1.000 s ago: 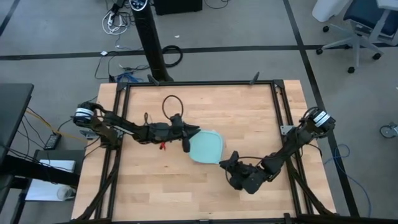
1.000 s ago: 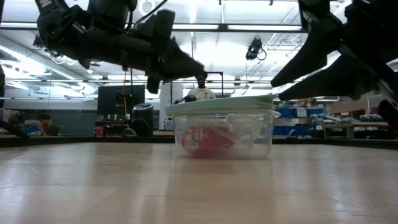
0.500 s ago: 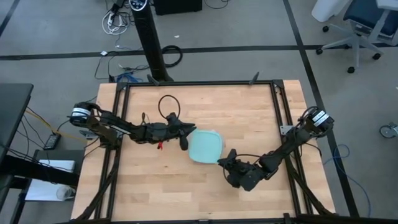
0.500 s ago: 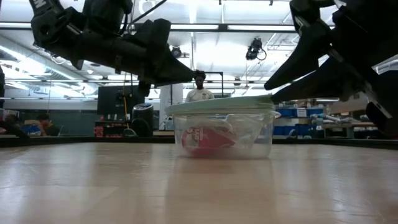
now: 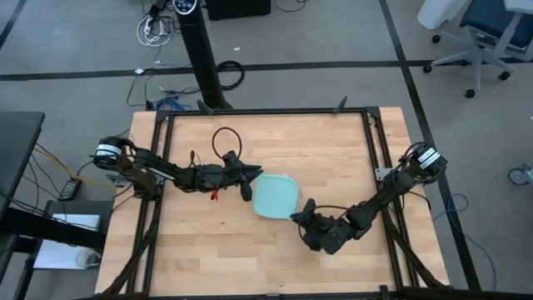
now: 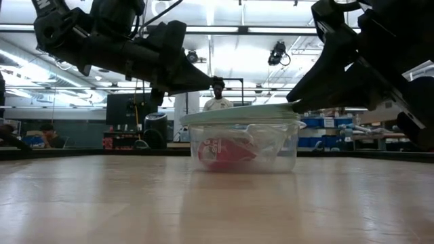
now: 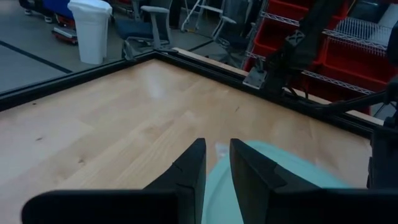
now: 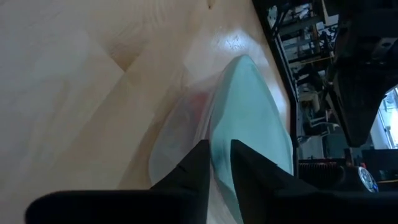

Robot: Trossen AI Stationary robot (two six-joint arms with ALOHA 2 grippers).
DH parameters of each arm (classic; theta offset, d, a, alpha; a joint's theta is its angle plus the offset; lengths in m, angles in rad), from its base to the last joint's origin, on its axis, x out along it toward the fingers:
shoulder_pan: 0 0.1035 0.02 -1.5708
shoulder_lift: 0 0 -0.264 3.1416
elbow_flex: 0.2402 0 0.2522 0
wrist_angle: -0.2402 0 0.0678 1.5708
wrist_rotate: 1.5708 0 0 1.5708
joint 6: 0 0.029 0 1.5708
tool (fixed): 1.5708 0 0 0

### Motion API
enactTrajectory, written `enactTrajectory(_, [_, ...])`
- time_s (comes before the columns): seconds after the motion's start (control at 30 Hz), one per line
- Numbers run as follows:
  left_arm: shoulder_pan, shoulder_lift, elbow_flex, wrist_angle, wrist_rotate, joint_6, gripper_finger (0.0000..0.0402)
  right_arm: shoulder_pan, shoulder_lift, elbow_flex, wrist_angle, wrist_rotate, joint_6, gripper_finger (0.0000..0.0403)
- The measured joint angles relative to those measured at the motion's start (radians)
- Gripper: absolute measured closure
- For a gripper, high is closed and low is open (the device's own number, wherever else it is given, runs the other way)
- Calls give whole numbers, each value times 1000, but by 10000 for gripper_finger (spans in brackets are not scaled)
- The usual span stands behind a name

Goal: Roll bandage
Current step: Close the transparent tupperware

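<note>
At table centre: tub [image 6: 244,146] with pale lid [image 5: 275,197], red bandage [image 6: 227,153] inside | left gripper [image 5: 246,185]: arm stretched low across the wood, fingers narrowly parted over lid's near edge, holding nothing | right gripper [image 8: 214,163]: arm bent back, fingers straddling lid's opposite rim; whether it grips, cannot tell

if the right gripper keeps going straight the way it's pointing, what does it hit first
Most likely the container lid: the right gripper points at its edge, fingers narrowly apart either side of the rim, above the clear container. Whether they already touch it is unclear.
</note>
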State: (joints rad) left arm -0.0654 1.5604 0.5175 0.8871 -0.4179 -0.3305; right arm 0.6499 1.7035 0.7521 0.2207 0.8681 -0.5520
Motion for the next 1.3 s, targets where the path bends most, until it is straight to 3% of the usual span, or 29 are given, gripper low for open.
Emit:
enactTrajectory(0.2, [0,0,0,-17,7,-1,326,3,0,0,-4,-5,13,396])
enactTrajectory(0.47, [21,1,0,-147,30,-62,326,20,0,0,-7,35,8,399])
enactTrajectory(0.97, [26,1,0,-115,30,-65,326,24,-2,0,-5,113,-158,401])
enactTrajectory(1.3, [26,1,0,-115,80,-64,326,29,-5,0,-100,187,-99,402])
